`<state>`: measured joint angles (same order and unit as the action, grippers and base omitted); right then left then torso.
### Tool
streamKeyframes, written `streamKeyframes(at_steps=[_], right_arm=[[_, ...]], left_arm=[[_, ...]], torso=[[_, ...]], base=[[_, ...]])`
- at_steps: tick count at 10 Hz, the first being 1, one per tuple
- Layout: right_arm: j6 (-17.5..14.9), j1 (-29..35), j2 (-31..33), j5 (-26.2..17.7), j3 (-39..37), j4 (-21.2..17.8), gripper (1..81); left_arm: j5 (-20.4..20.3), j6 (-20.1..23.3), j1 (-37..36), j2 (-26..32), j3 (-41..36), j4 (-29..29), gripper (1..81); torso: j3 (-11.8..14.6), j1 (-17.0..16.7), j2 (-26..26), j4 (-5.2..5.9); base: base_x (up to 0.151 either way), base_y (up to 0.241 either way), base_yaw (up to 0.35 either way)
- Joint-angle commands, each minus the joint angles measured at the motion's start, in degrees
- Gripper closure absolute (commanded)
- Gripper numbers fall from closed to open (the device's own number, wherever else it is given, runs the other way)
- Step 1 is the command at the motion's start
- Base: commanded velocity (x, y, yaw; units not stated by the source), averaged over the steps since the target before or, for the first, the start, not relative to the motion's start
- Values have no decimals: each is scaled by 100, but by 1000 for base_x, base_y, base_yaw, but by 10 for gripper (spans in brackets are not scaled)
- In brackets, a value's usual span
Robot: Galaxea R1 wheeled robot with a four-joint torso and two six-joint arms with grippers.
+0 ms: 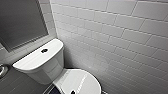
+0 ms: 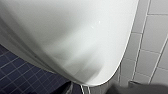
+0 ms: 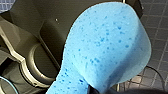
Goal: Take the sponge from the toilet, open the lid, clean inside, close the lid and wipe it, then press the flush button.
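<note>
The bright blue sponge (image 3: 105, 47) hangs above dark floor tiles (image 3: 155, 27), its narrow end pinched between the fingers of the right gripper (image 3: 97, 88). The white toilet (image 1: 42, 67) stands against a grey tiled wall (image 1: 120, 37). Its lid (image 1: 80, 81) is shut. The flush button (image 1: 44, 50) sits in the middle of the tank top.

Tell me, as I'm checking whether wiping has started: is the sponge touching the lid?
Apart. The right wrist view shows the sponge in front of dark floor tiles and the robot's own parts, with no white lid against it.
</note>
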<state>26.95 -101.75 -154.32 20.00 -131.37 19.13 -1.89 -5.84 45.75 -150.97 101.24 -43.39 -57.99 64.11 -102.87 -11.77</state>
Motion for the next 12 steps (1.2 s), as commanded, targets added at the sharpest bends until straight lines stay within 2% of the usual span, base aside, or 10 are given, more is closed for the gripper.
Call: streamKeyframes(at_steps=[1,5,12], right_arm=[[3,-192,145,-339,16,118,811],[12,-183,145,-331,33,100,811],[38,-166,119,-339,86,118,811]], left_arm=[[338,4,-703,-100,-105,-65,10],[216,-75,-712,-197,98,-65,10],[-487,-374,-782,-171,159,-47,10]], torso=[[0,0,0,0],[0,0,0,0],[0,0,0,0]], base=[[0,0,0],[0,0,0],[0,0,0]])
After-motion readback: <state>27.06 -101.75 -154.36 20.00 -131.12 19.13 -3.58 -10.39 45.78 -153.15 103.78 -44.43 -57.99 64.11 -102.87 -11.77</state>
